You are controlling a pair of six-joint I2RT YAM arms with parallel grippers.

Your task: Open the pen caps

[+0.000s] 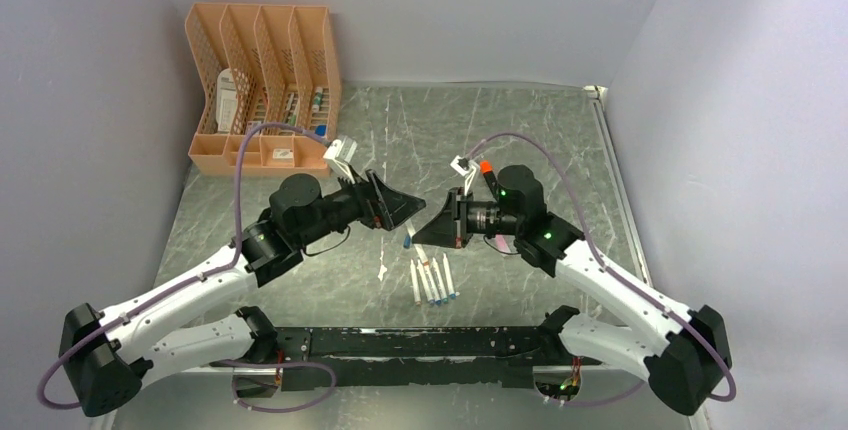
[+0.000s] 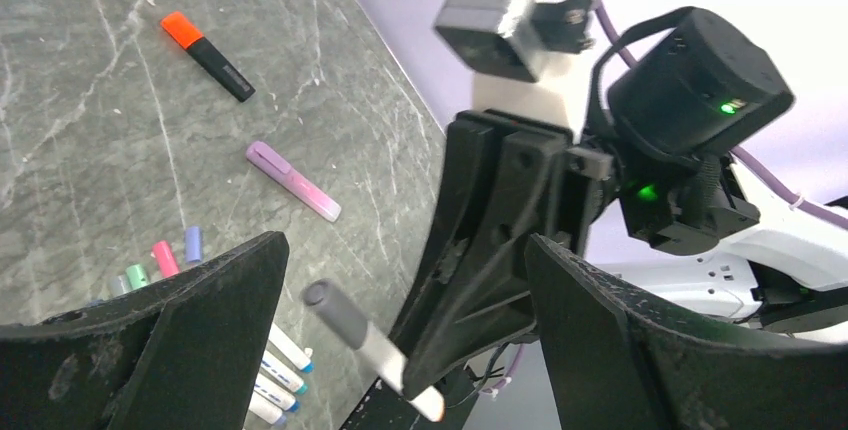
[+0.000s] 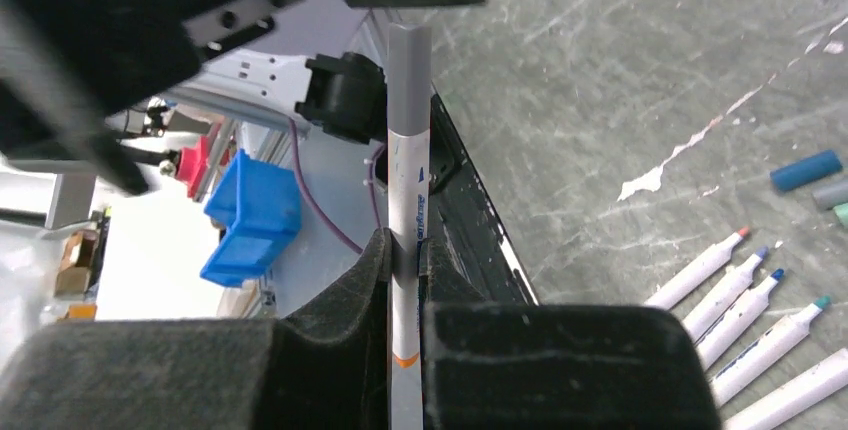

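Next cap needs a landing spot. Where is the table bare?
Bare: the far stretch of table between the orange organizer and its right edge; the patch between the left arm and the uncapped pens. Crowded: centre front, around those pens and loose caps.

Peach file rack (image 1: 262, 100) on table (image 1: 520, 140)

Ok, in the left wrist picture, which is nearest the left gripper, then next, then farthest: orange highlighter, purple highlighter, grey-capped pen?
1. The grey-capped pen, between the jaws of the left gripper.
2. The purple highlighter, on the table beyond.
3. The orange highlighter, farthest, upper left.
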